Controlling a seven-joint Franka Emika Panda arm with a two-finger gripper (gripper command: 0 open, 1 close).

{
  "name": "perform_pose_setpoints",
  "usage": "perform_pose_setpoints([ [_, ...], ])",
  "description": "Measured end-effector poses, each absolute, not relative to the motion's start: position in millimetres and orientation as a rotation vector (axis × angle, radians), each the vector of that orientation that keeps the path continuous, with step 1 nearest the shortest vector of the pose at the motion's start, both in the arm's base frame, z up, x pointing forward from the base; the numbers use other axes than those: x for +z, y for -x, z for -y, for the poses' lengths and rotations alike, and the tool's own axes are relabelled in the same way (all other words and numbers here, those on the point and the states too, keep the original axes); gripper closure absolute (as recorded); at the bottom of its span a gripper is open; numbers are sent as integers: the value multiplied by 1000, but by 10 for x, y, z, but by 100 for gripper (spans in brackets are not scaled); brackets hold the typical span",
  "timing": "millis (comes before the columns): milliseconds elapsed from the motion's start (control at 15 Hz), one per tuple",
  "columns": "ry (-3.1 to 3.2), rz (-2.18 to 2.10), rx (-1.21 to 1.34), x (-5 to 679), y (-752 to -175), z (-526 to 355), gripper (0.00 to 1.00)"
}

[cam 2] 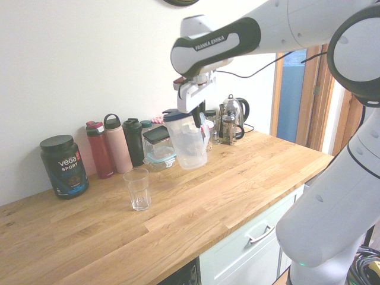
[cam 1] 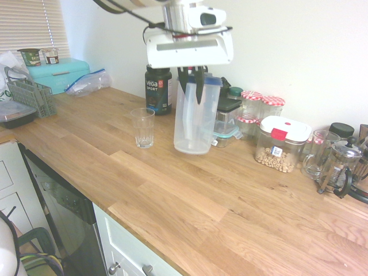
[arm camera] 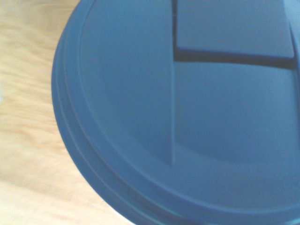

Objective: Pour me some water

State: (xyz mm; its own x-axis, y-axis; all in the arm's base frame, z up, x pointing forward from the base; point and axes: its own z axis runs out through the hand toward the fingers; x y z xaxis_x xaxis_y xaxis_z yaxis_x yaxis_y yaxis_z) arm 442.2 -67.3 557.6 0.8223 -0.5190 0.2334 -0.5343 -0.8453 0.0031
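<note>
Translucent plastic pitcher [cam 1: 194, 118] with blue lid [arm camera: 187, 117] hangs in air, clear of oak tabletop [cam 1: 230, 207], slightly tilted. End effector [cam 1: 192, 77] clamped tight on pitcher at rim, pointing nearly straight down. Empty drinking glass [cam 1: 142, 127] stands near pitcher, toward Vega Sport tub [cam 1: 158, 89]. Step in hand: carrying pitcher to glass. Next move needs spout brought above glass mouth, then slow tilt. Water level in pitcher not clear.

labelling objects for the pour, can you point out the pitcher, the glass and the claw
pitcher [cam 1: 195, 123]: first exterior view, on its clear side wall
glass [cam 2: 138, 190]: second exterior view, middle of its ribbed wall
claw [cam 1: 192, 77]: first exterior view, between the dark fingertips at the pitcher's rim
</note>
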Motion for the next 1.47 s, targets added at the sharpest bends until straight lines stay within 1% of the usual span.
perform_pose_setpoints([
  [333, -2871, 1254, 443, 5191, -4082, 1160, 100],
  [533, -2792, 1481, 563, 5083, -3975, 1434, 100],
  [733, -2681, 1657, 745, 4972, -3973, 1483, 100],
  [867, -2599, 1683, 828, 4886, -4001, 1373, 100],
  [1133, -2583, 1628, 771, 4779, -4077, 1119, 100],
  [1467, -2582, 1618, 701, 4682, -4082, 1117, 100],
])
